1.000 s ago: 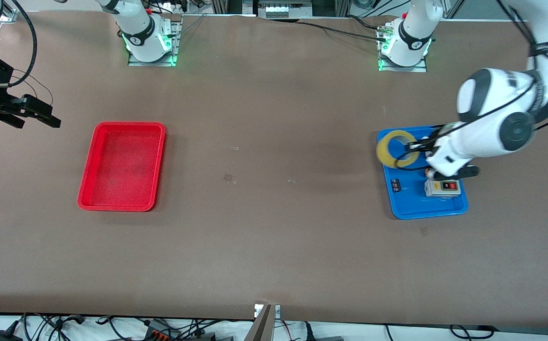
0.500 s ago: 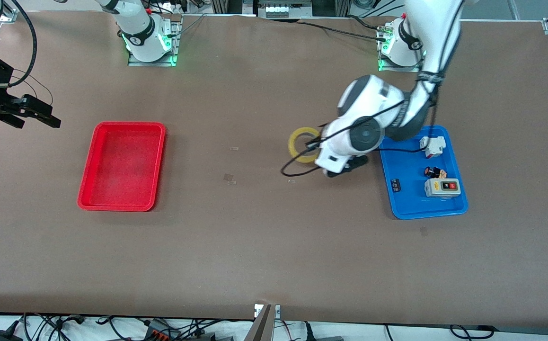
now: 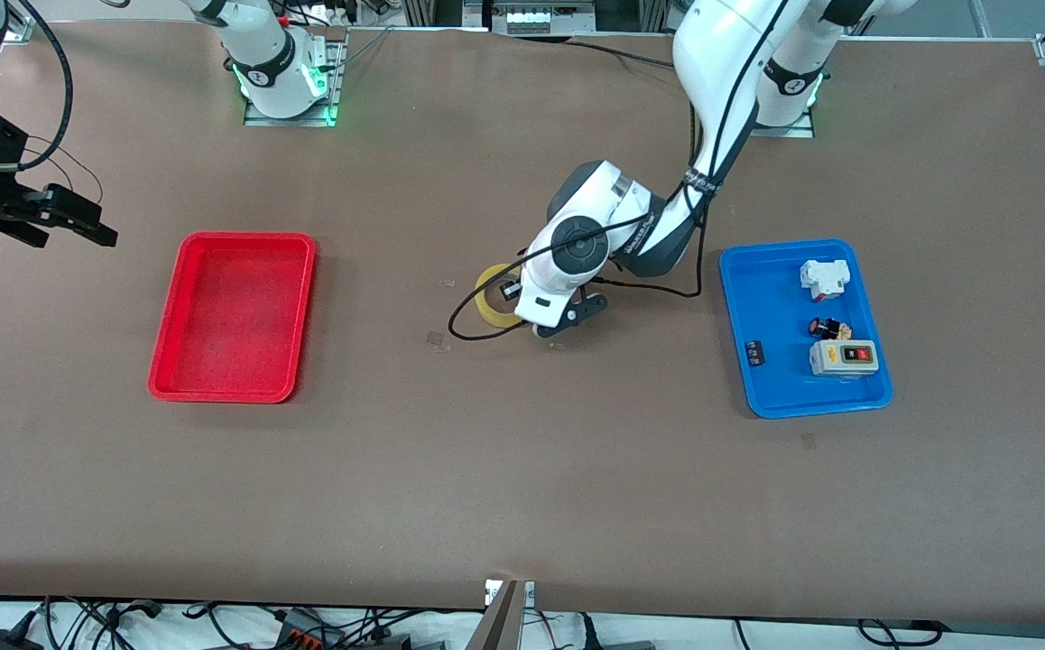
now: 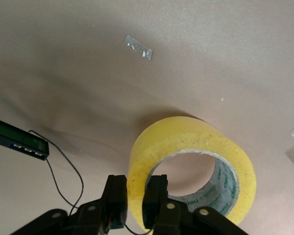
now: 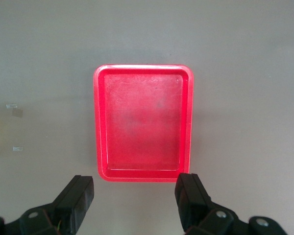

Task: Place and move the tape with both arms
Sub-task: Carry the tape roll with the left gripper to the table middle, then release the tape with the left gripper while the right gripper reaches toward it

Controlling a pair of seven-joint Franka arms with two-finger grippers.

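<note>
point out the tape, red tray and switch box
tape (image 4: 188, 137), left wrist view, top of its yellow outer band
red tray (image 3: 171, 316), front view, its rim
switch box (image 3: 844, 357), front view, its top face

White arms, black bands, cables, tools.

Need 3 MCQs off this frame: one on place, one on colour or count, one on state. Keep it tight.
1. Where is the tape roll?
A. in the red tray
B. over the bare table between the two trays
C. in the blue tray

2. What colour is the empty tray?
A. red
B. blue
C. green

3. What is the left end effector doing?
A. hanging open and empty
B. pinching the tape roll's wall
C. holding the switch box

Answers:
1 B: the front view shows it between the red tray and the blue tray.
2 A: the red tray holds nothing.
3 B: the left wrist view shows one finger inside the ring, one outside.
</note>
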